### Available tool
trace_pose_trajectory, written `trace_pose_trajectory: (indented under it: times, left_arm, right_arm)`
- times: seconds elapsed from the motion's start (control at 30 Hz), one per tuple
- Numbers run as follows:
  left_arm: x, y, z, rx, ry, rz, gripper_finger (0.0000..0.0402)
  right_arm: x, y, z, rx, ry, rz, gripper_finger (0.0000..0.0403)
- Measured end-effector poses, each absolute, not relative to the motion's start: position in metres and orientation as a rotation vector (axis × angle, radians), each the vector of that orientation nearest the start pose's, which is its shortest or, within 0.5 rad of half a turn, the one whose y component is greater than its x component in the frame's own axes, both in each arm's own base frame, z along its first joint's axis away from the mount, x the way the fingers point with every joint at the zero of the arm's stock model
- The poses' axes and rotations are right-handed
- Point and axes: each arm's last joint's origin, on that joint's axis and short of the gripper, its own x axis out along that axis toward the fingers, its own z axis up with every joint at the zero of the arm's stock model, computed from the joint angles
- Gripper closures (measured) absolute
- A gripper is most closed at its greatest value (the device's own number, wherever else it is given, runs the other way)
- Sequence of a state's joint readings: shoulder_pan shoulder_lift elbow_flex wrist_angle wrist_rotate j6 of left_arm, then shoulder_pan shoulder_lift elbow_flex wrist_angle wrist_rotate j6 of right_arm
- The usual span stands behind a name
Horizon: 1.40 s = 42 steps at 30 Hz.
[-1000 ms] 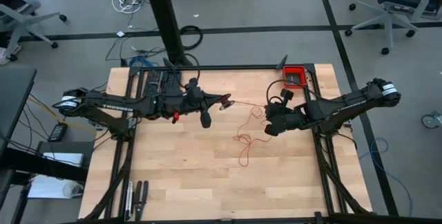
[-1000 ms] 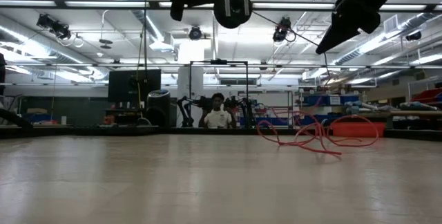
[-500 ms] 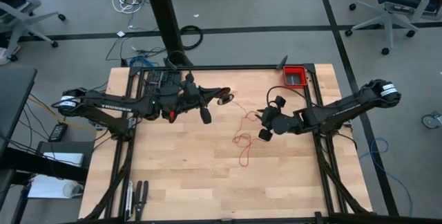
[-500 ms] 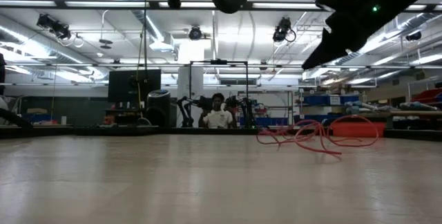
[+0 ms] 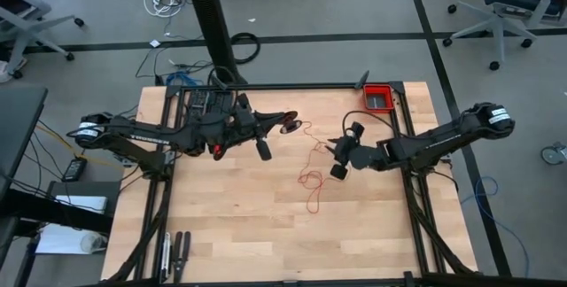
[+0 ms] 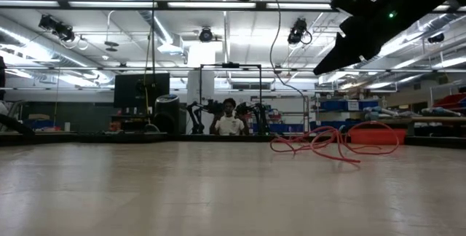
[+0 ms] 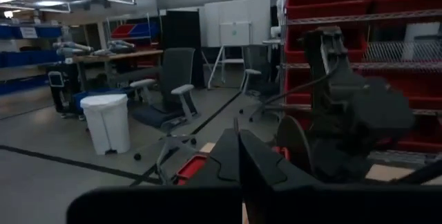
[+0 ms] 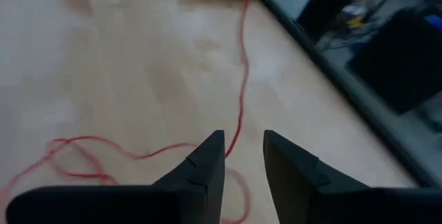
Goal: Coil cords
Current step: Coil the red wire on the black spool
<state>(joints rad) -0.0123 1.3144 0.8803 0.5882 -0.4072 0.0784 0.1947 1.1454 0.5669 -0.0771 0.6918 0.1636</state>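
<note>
Jaws, right: the right gripper (image 8: 242, 156) is hovering with its jaws spread a little, the gap lined up over a straight run of the red cord (image 8: 241, 79); nothing is pinched between them.
Jaws, left: the left gripper (image 5: 290, 127) is raised above the tabletop (image 5: 239, 225), and its jaws are pressed together; in the left wrist view the fingers are only a dark mass.
Cord, position: the red cord is lying loose and uncoiled near the middle of the tabletop, one strand rising toward the left gripper, the rest falling in wavy loops beside the right gripper and trailing away from it toward the tabletop's near edge.
Cord, low view: the red cord (image 6: 328, 143) is showing as a flat tangle of loops, with a thin strand climbing to the raised arm.
Why held so: the left gripper is probably keeping one end lifted as an anchor so the slack hangs free, while the right gripper is straddling the strand in order to take it and gather a turn.
Red bin: the red bin (image 5: 379, 98) is sitting at the tabletop's far corner, well apart from the cord.
Progress: coiling is looking barely begun.
</note>
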Motion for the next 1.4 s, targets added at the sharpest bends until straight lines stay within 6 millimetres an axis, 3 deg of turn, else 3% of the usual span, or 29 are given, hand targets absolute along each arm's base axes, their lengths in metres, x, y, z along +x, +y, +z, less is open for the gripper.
trace_pose_trajectory:
  times: [0.43, 1.03, 1.4]
  left_arm:
    - [0.294, 0.006, 0.326, 0.04, -0.157, 0.393, 0.0401]
    - [0.294, 0.006, 0.326, 0.041, -0.155, 0.393, 0.0401]
    - [0.294, 0.005, 0.327, 0.035, -0.164, 0.393, 0.0401]
  right_arm:
    - [0.228, -0.003, 0.185, -0.002, 0.415, -0.433, 0.0305]
    - [0.255, -0.016, 0.157, -0.016, 0.39, -0.398, 0.0308]
    - [0.255, -0.024, 0.159, -0.043, 0.386, -0.388, 0.0382]
